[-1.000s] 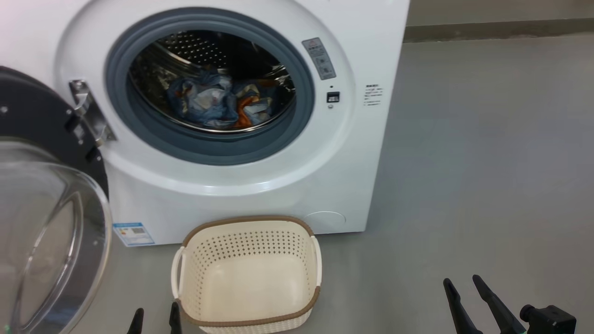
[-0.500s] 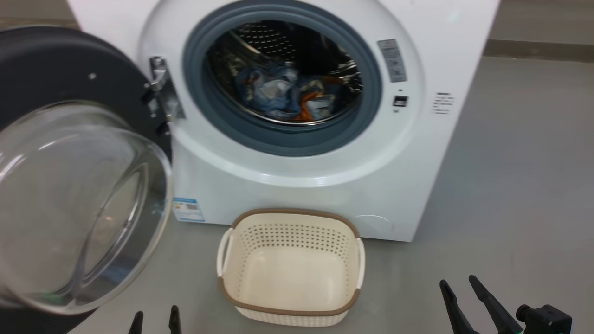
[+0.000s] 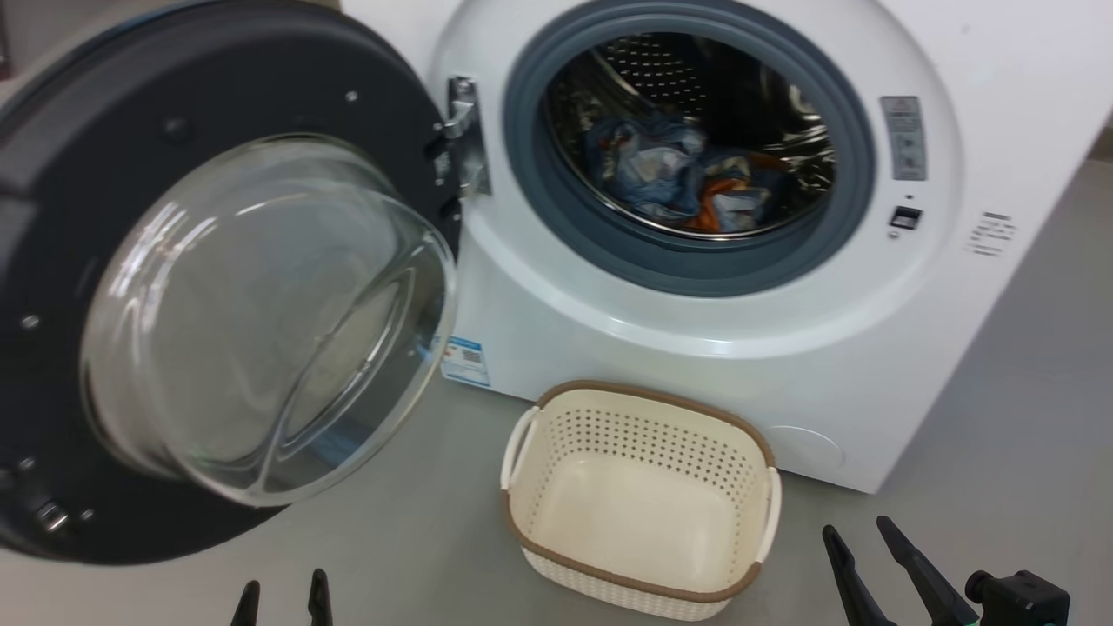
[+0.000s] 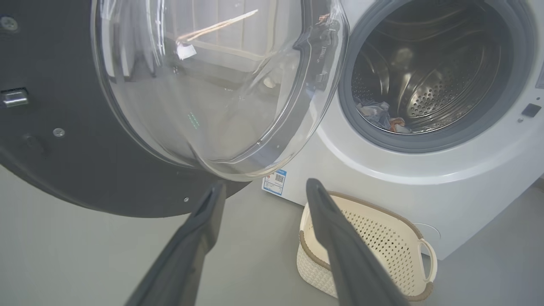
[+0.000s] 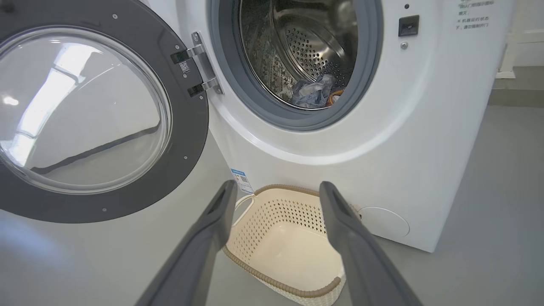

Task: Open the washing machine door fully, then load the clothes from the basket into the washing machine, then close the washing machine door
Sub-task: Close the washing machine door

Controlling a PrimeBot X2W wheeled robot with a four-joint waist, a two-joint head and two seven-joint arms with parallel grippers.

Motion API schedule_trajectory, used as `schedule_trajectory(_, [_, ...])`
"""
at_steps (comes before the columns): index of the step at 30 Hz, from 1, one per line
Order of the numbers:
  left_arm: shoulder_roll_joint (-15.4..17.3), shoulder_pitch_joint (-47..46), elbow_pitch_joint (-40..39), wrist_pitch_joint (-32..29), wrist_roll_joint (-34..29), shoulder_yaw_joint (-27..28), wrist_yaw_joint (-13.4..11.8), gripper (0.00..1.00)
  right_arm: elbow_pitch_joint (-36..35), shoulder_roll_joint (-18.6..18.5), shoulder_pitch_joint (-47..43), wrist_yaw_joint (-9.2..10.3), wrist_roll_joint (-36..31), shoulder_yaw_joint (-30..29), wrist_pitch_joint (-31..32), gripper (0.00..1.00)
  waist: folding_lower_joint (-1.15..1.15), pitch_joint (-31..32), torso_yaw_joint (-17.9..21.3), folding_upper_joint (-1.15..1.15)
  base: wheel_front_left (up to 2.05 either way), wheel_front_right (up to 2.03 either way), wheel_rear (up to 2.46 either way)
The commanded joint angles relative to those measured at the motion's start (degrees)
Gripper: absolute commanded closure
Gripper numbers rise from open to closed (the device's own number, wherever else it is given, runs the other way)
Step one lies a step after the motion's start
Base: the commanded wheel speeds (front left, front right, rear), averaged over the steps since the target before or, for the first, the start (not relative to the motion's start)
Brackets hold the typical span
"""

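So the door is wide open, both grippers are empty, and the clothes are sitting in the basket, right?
Not quite. The basket is empty; the clothes lie inside the washer, as the head view shows. The door is wide open, and the left gripper and right gripper are empty.

Lighting is bright and diffuse, with faint shadows. Window reflections glare across the washing machine door (image 5: 85, 110) glass. My left gripper (image 4: 265, 185) fingers render soft near the lens; wrist views bow at the edges.
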State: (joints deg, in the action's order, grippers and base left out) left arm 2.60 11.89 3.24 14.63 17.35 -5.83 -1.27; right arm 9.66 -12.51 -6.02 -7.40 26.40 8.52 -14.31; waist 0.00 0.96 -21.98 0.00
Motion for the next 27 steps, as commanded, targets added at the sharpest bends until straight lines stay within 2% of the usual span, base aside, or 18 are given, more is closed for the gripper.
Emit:
schedule_trajectory(1, [0.3,-0.7,-1.7,0.4,-0.4,2.0,-0.5,0.0,-1.3,-0.9,1.6,-0.09,-0.5,1.3,-0.7,0.0,0.0,0.1,-2.8,0.0,0.0,0.0,0.0])
schedule_trajectory(13, [0.3,-0.7,-1.7,0.4,0.0,2.2,-0.7,0.0,-1.2,-1.0,1.5,-0.09,-0.7,1.6,-0.7,0.0,0.0,0.4,-6.7,0.0,0.0,0.0,0.0])
schedule_trajectory(27, [0.3,-0.1,-2.4,0.4,1.7,3.4,-2.0,0.0,-0.5,-1.3,3.1,-0.09,-0.4,3.1,-0.7,0.0,0.0,-0.3,-7.2,0.0,0.0,0.0,0.0])
